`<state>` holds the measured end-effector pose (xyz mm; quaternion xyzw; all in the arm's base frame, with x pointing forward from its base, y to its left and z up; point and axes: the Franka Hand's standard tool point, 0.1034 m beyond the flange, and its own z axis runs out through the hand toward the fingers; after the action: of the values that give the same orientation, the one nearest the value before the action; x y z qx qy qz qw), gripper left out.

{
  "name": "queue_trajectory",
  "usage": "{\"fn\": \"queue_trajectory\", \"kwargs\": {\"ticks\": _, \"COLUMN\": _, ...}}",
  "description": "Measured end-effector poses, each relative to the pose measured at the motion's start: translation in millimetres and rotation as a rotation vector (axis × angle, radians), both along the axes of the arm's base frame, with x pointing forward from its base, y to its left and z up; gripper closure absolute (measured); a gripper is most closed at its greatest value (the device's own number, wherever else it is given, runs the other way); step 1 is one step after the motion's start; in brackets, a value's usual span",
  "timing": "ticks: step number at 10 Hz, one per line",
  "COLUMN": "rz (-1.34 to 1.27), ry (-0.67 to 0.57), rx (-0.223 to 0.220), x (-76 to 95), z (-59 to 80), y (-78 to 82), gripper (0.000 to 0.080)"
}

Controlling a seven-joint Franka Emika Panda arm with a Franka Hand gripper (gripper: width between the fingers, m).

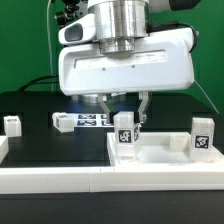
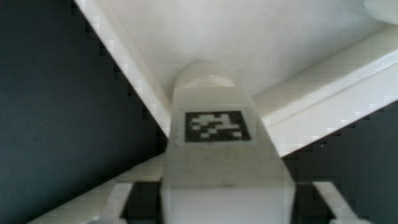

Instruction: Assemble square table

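Running left to right in the exterior view: a spare leg [image 1: 12,124] lies on its side out at 9 o'clock from the tool, well apart from everything else. Next comes another leg [image 1: 63,121] lying on its side on the dark bench [image 1: 35,110], just beside the marker board [image 1: 95,121]. Neither is in play right now.

Dead centre, the tool [image 1: 128,120] hangs straight down, with its jaws clamped on the held leg [image 1: 126,136], one finger on each side and the tag facing the camera. That leg is upright at the tabletop's near left corner. In the wrist view its rounded end sits right where two raised rims meet. I honestly can't tell if it's bottomed out in the corner or hovering just above it.

At about 3 o'clock from the held leg, a fourth leg [image 1: 203,136] stands upright at the tabletop's other near corner.

My take is that the step is seating this leg in its corner. To do it well:
- keep the leg dead vertical, since any tilt will likely make it bind
- press down gently while turning, and don't yank sideways or the whole tabletop may skate across the bench
- keep the grip firm, because those smooth white faces look slippery
- watch the rims so the fingers don't catch on them mid-turn
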<state>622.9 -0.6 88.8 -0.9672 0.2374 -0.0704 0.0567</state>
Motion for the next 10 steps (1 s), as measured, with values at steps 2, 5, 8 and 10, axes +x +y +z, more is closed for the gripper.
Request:
{"fn": "queue_trajectory", "kwargs": {"ticks": 2, "rz": -0.232, "ry": 0.003, "rx": 0.041, "x": -1.2, "z": -0.7, "y": -2.1, "gripper": 0.0509}}
{"fn": "queue_trajectory", "kwargs": {"ticks": 5, "rz": -0.523, "ry": 0.009, "rx": 0.089, "x": -2.6, "z": -1.6, "y": -4.7, "gripper": 0.0509}}
{"fn": "queue_trajectory", "kwargs": {"ticks": 8, "rz": -0.782, "ry": 0.013, "rx": 0.141, "x": -5.2, "z": -2.1, "y": -5.2, "gripper": 0.0509}}
{"fn": "queue_trajectory", "kwargs": {"ticks": 10, "rz": -0.96, "ry": 0.043, "rx": 0.177, "x": -6.2, "z": -2.0, "y": -4.1, "gripper": 0.0508}}
